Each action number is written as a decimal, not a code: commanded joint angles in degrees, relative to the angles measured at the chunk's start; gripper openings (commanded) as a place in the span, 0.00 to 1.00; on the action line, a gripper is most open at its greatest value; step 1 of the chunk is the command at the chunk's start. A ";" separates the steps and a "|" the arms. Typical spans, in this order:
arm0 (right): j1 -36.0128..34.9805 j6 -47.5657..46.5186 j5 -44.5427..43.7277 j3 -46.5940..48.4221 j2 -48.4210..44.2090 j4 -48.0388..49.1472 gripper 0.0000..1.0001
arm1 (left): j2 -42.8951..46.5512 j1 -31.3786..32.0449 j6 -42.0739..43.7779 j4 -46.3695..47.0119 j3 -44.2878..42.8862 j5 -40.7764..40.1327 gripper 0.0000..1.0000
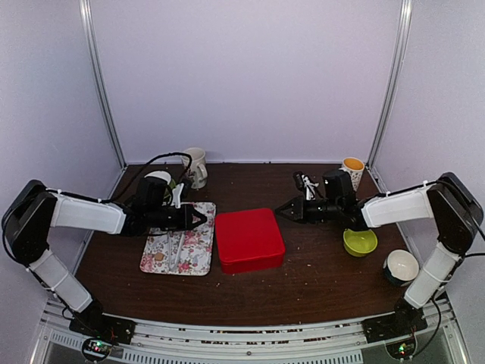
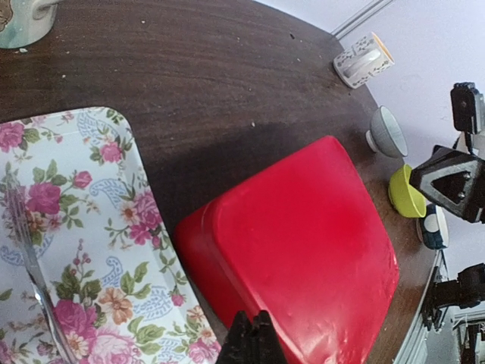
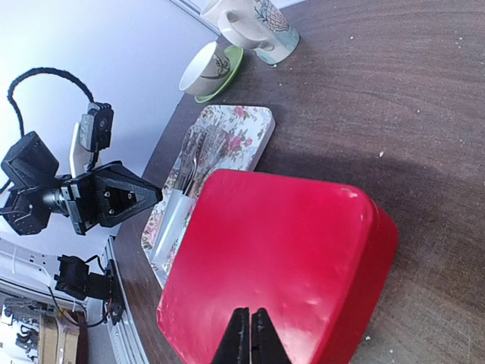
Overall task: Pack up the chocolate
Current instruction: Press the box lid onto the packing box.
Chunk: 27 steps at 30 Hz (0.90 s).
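Grippers first, from above: left gripper (image 1: 200, 218) hangs over the floral tray (image 1: 198, 262) and right gripper (image 1: 282, 208) hangs beside the red box (image 1: 248, 241), both pinched closed with nothing in them. The count is one box with its lid on, one tray just beside it, and one pair of tongs (image 1: 178, 246) lying on the tray. There are two mugs, white (image 1: 195, 167) and orange-lined (image 1: 352, 173), one cup (image 1: 159, 177) on a green saucer, and three bowls, one green (image 1: 360, 243) and two white (image 1: 402, 267) inside. One tan bit sits on the tray's near left part, chocolate (image 1: 159, 258) as best I can tell. Left wrist view: fingers (image 2: 241, 343) pressed together above the box's edge, tray and tongs alongside. Right wrist view: fingers (image 3: 241, 337) closed to a hairline over the lid, with a floral print on the far mug and no lettering readable.
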State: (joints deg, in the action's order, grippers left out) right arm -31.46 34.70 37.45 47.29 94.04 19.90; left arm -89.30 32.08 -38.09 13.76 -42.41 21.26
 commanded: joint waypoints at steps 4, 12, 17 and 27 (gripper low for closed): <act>0.37 6.99 6.05 2.11 8.39 17.21 0.00 | -3.58 -0.03 -2.44 9.01 -0.38 4.76 0.00; 1.69 10.94 10.43 9.11 15.88 22.44 0.00 | -6.26 -0.02 -1.63 8.34 -6.17 6.20 0.00; 2.77 9.22 9.94 12.11 18.92 19.59 0.00 | -7.14 0.00 -1.25 6.47 -9.23 5.64 0.00; 3.14 9.92 8.65 12.56 24.67 19.72 0.00 | -18.22 0.18 -10.54 17.25 -4.13 3.95 0.00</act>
State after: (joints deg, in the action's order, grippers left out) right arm -28.36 44.16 46.11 60.25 119.68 39.66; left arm -100.68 32.08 -42.72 23.09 -49.98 25.52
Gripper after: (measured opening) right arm 0.004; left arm 0.008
